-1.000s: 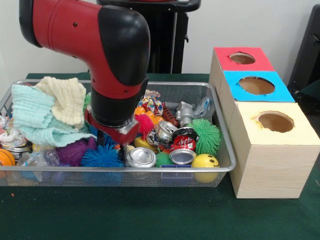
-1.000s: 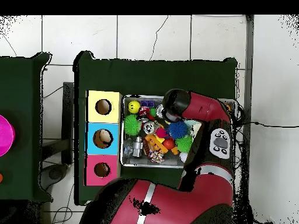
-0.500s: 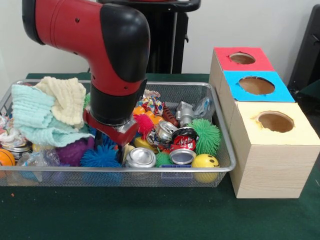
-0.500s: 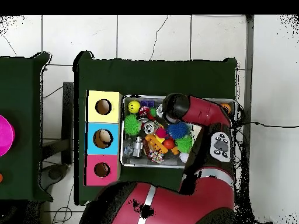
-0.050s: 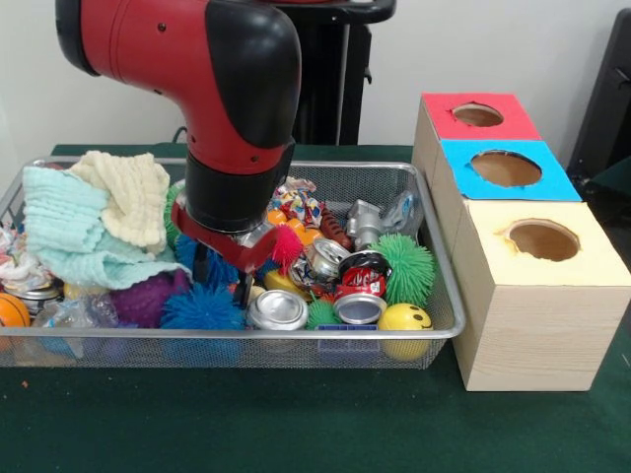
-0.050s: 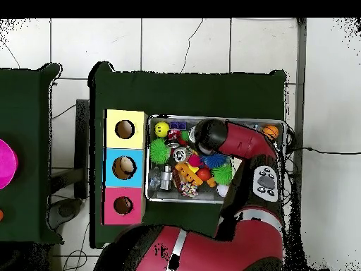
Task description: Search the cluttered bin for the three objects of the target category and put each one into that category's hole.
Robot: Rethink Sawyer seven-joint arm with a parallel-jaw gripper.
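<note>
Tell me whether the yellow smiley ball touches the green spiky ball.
Touching. The front view shows the yellow smiley ball directly below the green spiky ball, whose spikes overlap its top; no gap.

Three holed boxes [image 5: 513,227], one wire bin [image 5: 434,330], two towels [image 5: 89,222], two blue spiky balls [image 5: 202,307]

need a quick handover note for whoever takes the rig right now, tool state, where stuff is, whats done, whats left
Tool: low in the wire bin, fingers apart beside the blue spiky ball, holding nothing visible.
Bin contents: cans, spiky balls, a yellow smiley ball, cloths piled at one end, mixed clutter.
Boxes: red box, blue box and yellow box stand in a row beside the bin. The overhead view shows something in the blue hole; unclear what.
Left: target category not evident from the pictures; no pick in progress yet.
</note>
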